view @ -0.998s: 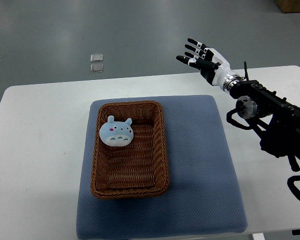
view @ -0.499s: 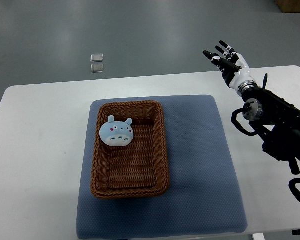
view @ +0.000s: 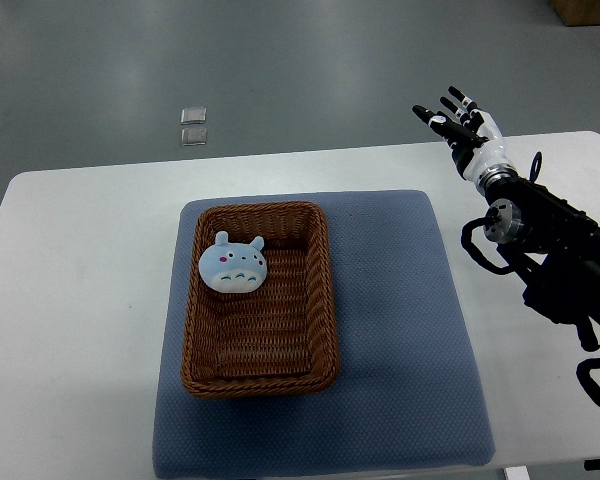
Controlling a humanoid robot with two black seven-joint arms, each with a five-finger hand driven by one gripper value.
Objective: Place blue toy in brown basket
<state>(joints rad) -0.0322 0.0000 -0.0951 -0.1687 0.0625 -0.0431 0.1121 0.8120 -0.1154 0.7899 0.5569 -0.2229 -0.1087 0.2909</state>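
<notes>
Lowered slightly, right robot hand [view: 464,130] hovers, fingers spread.

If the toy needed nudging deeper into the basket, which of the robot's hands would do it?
Probably the right hand: it is the only one in view, open, beyond the table's far right edge. The blue toy already lies in the basket, at its far left end.

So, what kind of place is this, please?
Probably a robotics lab or test room: a plain white table on a grey smooth floor, a staged brown wicker basket on a blue pad, and a robot hand.
</notes>
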